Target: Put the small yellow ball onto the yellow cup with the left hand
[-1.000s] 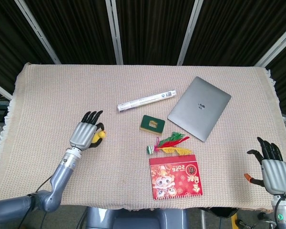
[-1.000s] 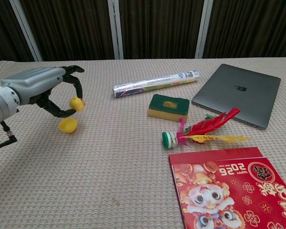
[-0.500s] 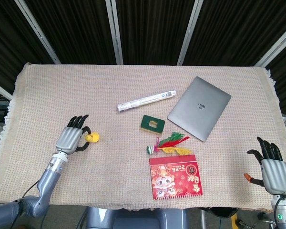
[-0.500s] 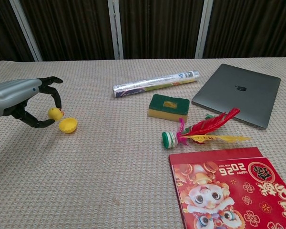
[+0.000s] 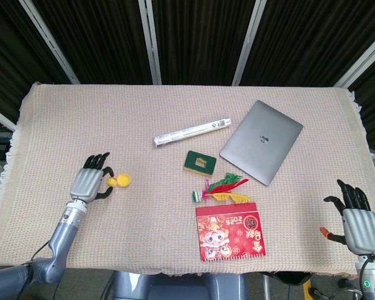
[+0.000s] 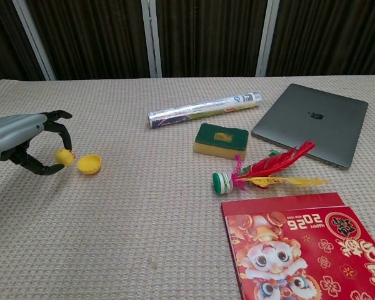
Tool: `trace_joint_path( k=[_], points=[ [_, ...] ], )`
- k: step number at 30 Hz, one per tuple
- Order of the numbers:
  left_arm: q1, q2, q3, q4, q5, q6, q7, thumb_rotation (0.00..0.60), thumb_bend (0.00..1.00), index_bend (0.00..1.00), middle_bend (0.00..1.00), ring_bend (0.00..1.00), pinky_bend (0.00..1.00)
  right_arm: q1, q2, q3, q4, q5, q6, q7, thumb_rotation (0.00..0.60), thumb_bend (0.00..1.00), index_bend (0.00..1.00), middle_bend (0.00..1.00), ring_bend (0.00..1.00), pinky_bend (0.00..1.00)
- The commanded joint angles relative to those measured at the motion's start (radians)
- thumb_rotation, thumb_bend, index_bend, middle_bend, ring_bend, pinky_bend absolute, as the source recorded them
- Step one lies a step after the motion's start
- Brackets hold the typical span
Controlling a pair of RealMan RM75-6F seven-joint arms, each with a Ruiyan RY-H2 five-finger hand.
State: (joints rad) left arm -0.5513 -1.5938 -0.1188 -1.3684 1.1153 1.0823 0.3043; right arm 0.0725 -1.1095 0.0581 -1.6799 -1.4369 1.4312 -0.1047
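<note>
The small yellow ball (image 6: 64,156) sits pinched between the thumb and a finger of my left hand (image 6: 24,142), low over the cloth near the table's left side. The yellow cup (image 6: 89,164) lies on the cloth just right of the ball, apart from the hand. In the head view the left hand (image 5: 89,182) has the ball (image 5: 111,182) at its fingertips, with the cup (image 5: 121,180) right beside it. My right hand (image 5: 356,219) rests at the table's front right corner, fingers spread and holding nothing; the chest view does not show it.
A silver foil roll (image 6: 203,107) lies mid-table, with a green and yellow sponge (image 6: 220,139) in front of it. A grey laptop (image 6: 310,122) sits to the right. A feather shuttlecock (image 6: 265,172) and a red booklet (image 6: 300,247) lie nearer the front edge.
My left hand has carried the ball leftward and down, from just above the cup to a spot beside the cup's left. The right hand has stayed still.
</note>
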Motion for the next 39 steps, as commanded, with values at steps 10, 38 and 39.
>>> trace_joint_path(
  k=[10,38,39],
  points=[
    [0.004,-0.038,-0.013,0.045,-0.025,-0.012,0.009,0.600,0.38,0.48,0.00,0.00,0.00,0.000,0.000,-0.001,-0.001,-0.001,0.000,0.002,0.600,0.00,0.32,0.00,0.00,0.00],
    [-0.041,-0.124,-0.051,0.084,-0.049,-0.037,0.056,0.600,0.37,0.48,0.00,0.00,0.00,-0.001,0.004,-0.002,-0.002,-0.002,-0.002,0.015,0.600,0.00,0.32,0.00,0.00,0.00],
    [-0.042,-0.126,-0.051,0.086,-0.049,-0.038,0.056,0.600,0.37,0.48,0.00,0.00,0.00,-0.001,0.003,-0.002,-0.001,-0.002,-0.002,0.015,0.600,0.00,0.32,0.00,0.00,0.00]
  ],
)
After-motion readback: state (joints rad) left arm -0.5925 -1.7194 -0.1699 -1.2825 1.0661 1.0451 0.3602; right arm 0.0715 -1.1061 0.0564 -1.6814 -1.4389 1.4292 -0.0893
